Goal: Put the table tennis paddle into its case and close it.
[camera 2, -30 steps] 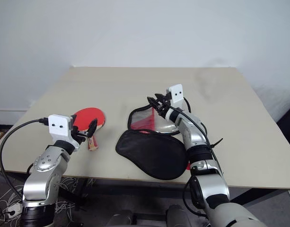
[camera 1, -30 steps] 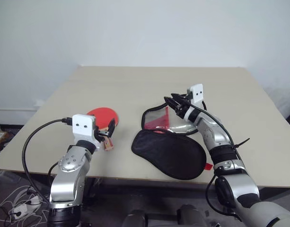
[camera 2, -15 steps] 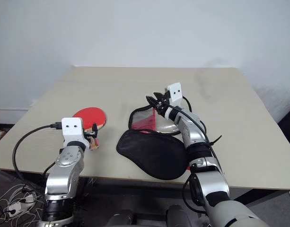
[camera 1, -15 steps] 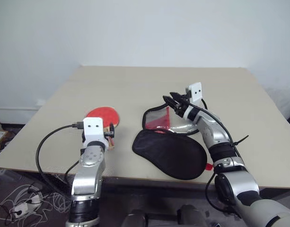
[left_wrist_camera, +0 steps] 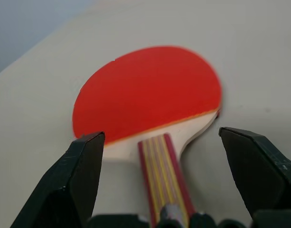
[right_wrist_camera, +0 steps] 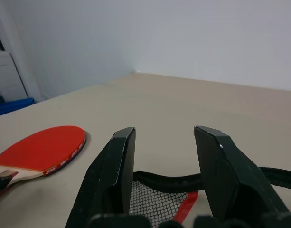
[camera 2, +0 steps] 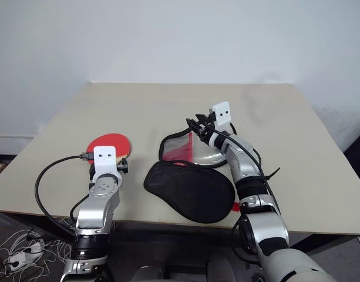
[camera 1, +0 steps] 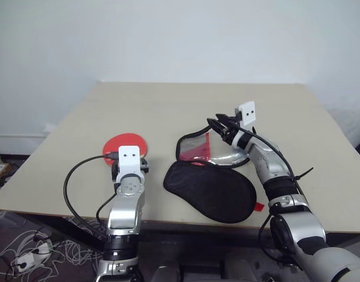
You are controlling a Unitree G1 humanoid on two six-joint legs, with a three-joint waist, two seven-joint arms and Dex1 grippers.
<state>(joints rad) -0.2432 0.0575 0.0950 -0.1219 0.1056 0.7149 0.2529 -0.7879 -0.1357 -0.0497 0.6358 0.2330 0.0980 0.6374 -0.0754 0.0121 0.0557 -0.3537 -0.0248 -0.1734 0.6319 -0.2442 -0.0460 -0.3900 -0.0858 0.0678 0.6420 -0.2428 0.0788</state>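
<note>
Paddle (left_wrist_camera: 145,92) lies flat on the tabletop (camera 1: 168,106) near the robot's left front edge, red face up, handle (left_wrist_camera: 162,178) pointing back toward the robot. Left hand (left_wrist_camera: 159,185) sits low over the handle end, fingers (left_wrist_camera: 81,175) spread wide, one either side of the handle, not touching it; handle runs straight down the gap between them. Case (camera 1: 209,176) lies right of the paddle, apart from it, zipped open: black fabric half (camera 1: 209,191) flat near the front edge, clear plastic half (camera 1: 203,150) raised behind it with its black rim (right_wrist_camera: 183,180) standing up (red strip and mesh visible inside). Small red tab (camera 1: 259,206) pokes out at the black half's right end, by the tabletop edge. Right hand (camera 1: 221,125) is held above the tabletop at the raised rim, fingers (right_wrist_camera: 119,173) partly apart; the rim passes between them in the right wrist view, whether they actually pinch it I cannot tell. Black cable (camera 1: 80,182) loops off the left wrist, hanging below the tabletop edge. White wall (camera 1: 180,35) behind.
</note>
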